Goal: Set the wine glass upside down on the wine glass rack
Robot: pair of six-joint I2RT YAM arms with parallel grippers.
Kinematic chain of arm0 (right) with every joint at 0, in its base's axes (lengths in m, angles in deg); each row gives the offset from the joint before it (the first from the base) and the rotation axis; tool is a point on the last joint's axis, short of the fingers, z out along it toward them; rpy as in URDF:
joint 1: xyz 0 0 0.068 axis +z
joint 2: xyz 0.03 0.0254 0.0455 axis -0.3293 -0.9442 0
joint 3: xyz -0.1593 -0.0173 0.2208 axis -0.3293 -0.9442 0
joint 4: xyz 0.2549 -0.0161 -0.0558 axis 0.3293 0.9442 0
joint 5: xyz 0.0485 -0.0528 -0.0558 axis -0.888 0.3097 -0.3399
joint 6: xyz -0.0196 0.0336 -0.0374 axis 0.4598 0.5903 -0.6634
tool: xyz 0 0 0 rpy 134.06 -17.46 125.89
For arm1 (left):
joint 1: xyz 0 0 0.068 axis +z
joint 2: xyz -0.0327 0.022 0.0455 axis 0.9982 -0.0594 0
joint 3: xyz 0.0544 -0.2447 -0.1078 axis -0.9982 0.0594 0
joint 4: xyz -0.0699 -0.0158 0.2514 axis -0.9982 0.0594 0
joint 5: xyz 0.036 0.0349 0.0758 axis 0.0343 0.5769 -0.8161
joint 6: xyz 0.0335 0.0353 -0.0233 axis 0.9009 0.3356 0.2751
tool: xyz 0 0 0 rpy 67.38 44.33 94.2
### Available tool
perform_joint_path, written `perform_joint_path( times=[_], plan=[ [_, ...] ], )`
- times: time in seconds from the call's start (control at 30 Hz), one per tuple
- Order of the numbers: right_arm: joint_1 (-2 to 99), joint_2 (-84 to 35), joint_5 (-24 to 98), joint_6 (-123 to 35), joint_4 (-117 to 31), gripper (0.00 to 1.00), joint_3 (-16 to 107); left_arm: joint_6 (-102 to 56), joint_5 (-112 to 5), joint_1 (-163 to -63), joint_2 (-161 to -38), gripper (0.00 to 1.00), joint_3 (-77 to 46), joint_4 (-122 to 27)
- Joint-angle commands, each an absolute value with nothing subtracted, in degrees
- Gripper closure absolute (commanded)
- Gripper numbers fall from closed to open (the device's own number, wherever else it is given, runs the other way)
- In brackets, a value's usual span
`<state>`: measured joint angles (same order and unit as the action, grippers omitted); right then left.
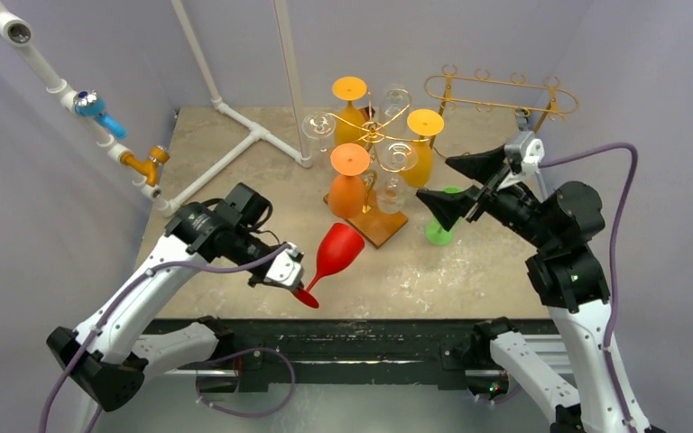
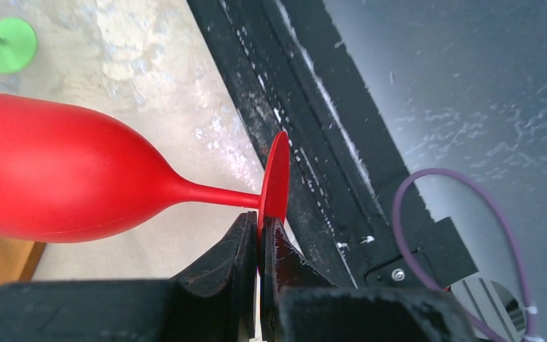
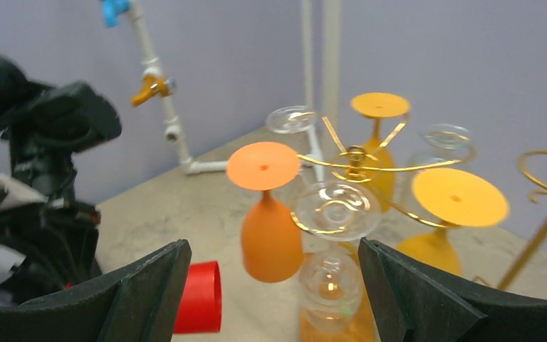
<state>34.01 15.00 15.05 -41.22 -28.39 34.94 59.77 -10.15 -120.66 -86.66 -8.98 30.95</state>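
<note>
Your left jaws are clamped on the rim of the foot of the red wine glass [image 1: 336, 249], which hangs sideways over the near part of the desk [image 1: 235, 144], short of the gold rack [image 1: 372, 126]. Your right jaws stand wide apart beside that rack, holding nothing. A pinch on so thin a disc looks slippery, so lift slowly and roll your wrist gently until the foot is uppermost; for now the long axis runs about level from the foot, nearest you, out to the bowl, whose mouth points towards the rack.
</note>
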Motion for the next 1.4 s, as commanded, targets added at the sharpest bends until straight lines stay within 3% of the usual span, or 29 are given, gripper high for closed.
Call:
perform_joint_path(
  times=[0.0,0.3,0.67,1.1,1.37],
  plan=[
    [37.4,12.2,-1.2,-50.2,-28.7,0.01,39.0,56.3,-2.2,-121.4,-81.2,1.0,-13.0,36.8],
    [64.2,0.8,13.3,-63.6,-14.7,0.01,50.2,43.9,8.5,-123.5,-86.7,1.0,-21.2,36.8],
    [77.1,-3.4,17.5,-69.3,-2.8,0.01,51.2,34.1,13.7,-124.8,-88.2,1.0,-28.1,36.8],
    [88.9,-3.1,28.9,-65.0,-6.8,0.01,40.7,26.7,17.7,-124.9,-89.2,1.0,-34.5,35.9],
    [89.6,-2.6,37.5,-61.8,-20.3,0.01,32.9,16.5,20.6,-124.9,-88.5,1.0,-34.0,26.2]
  ],
)
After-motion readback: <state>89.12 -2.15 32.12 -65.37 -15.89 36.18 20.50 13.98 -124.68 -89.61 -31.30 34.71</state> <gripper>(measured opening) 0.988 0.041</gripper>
